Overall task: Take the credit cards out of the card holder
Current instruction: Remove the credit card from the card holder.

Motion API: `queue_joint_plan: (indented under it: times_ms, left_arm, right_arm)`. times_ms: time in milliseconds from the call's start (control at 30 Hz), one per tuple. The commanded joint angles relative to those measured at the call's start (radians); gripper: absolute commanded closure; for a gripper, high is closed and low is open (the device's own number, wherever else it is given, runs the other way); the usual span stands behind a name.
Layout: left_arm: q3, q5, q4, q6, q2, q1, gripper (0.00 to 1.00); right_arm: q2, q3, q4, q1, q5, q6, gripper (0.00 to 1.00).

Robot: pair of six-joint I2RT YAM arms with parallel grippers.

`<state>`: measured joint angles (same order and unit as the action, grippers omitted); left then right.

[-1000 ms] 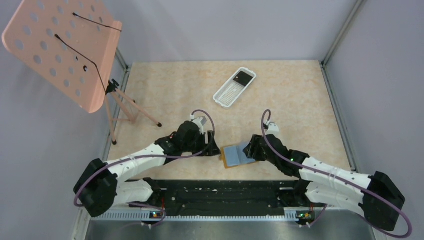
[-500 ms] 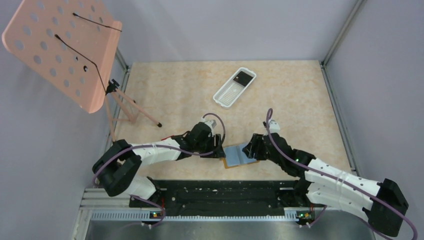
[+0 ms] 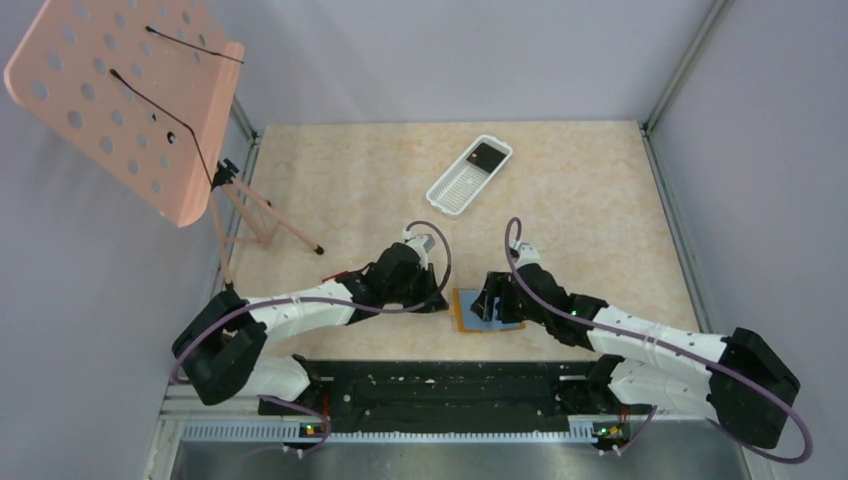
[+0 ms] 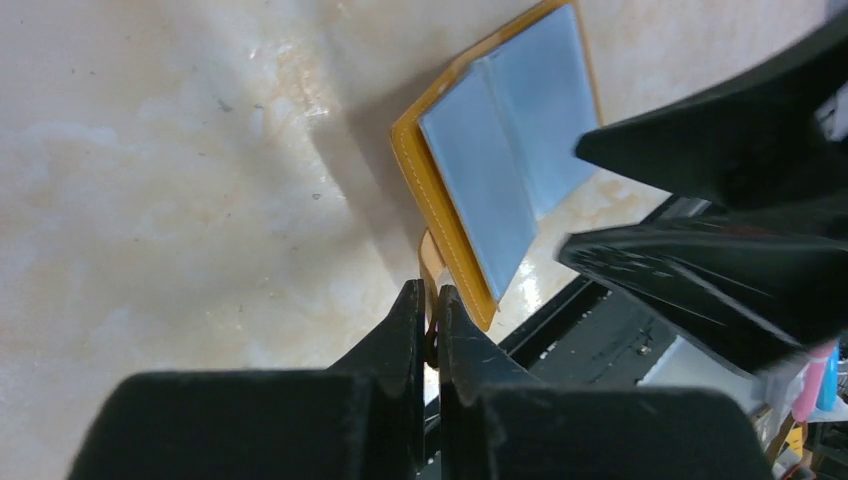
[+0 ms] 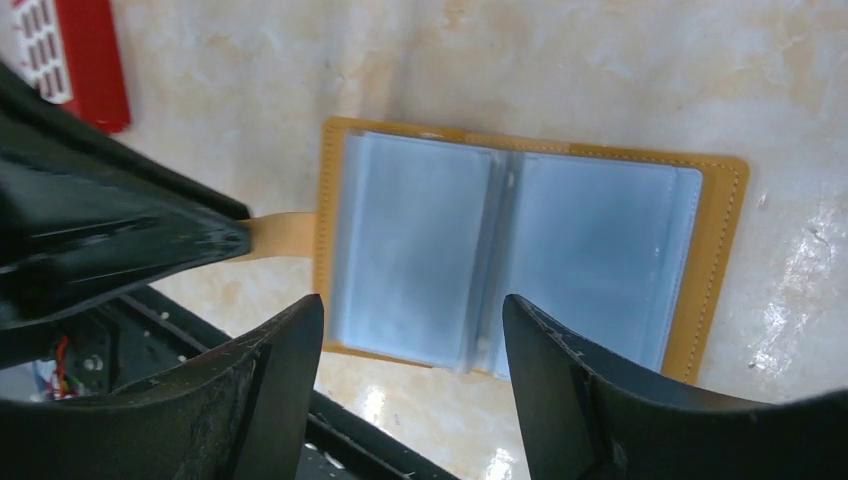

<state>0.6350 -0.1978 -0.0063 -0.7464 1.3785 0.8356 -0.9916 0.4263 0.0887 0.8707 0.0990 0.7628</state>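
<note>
Honestly, my left gripper (image 4: 428, 300) clenches only the thin tab (image 4: 429, 262) at lower centre, so the card holder (image 4: 505, 160) could slip once my spread-open right gripper (image 5: 410, 320) pulls.

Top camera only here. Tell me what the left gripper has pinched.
Observer: The left gripper is shut on the tab of the holder.
Operator: Report how the holder lies.
Observer: Open flat on the table, blue-grey panels up.
Operator: Give me the right gripper.
Observer: The right gripper is open, its fingers straddling the tab-side panel. I cannot tell whether they touch it.
</note>
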Motion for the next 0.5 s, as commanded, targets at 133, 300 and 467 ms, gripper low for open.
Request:
queue_joint_plan:
  times_ms: [133,300,467]
  left_arm:
    - [-0.029,-0.037,0.065,0.003,-0.104,0.005,1.00]
    - [-0.040,-0.043,0.072,0.002,-0.102,0.005,1.00]
    - [-0.044,-0.045,0.072,0.003,-0.111,0.005,1.00]
  right_arm:
    - [-0.132,0.040,-0.069,0.040,0.032,-0.031,0.33]
    - [-0.156,0.041,-0.123,0.063,0.024,-0.013,0.33]
    - [-0.204,0.055,-0.131,0.081,0.025,-0.004,0.33]
